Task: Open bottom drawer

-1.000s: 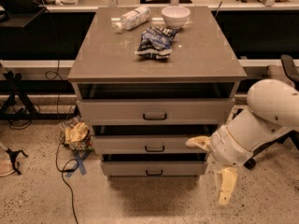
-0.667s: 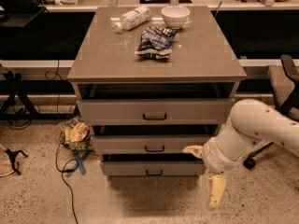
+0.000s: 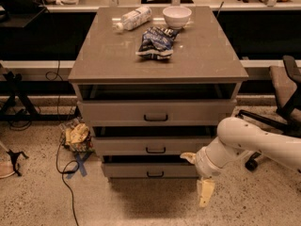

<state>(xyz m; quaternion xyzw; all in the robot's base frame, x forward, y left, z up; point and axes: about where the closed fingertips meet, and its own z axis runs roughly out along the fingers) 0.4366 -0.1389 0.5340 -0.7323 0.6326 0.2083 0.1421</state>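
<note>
The bottom drawer (image 3: 127, 170) lies just left of the end effector (image 3: 197, 175) at about the same height. It is the shallowest of the three fronts, set beneath the middle drawer (image 3: 122, 146) and the top drawer (image 3: 117, 113). The end effector hangs low by the cabinet's right front corner with its two pale fingers spread wide and holding nothing. One finger points left toward the drawer's upper right end, and the other points down at the floor. One real place to take hold is the small black bar handle (image 3: 155, 174), which sits well to the left of the end effector at the centre of the front. The front itself is flat and smooth, so pads pressed on it would probably slide. It looks like a rigid panel that will neither flex nor be harmed by a firm grip. The handle is thin with little clearance behind it, so one finger would probably have to slip behind or under the bar while the other closes over it. The drawer most likely runs on slides, so it should move along one line only, and a pull straight out from the cabinet would suit it better than an angled one. Its contents are hidden, so its weight cannot be judged. High above the end effector, the counter (image 3: 207, 55) carries a water bottle (image 3: 134, 19), a white bowl (image 3: 177, 16) and a chip bag (image 3: 155, 40), so a sharp jerk might shake them.
</note>
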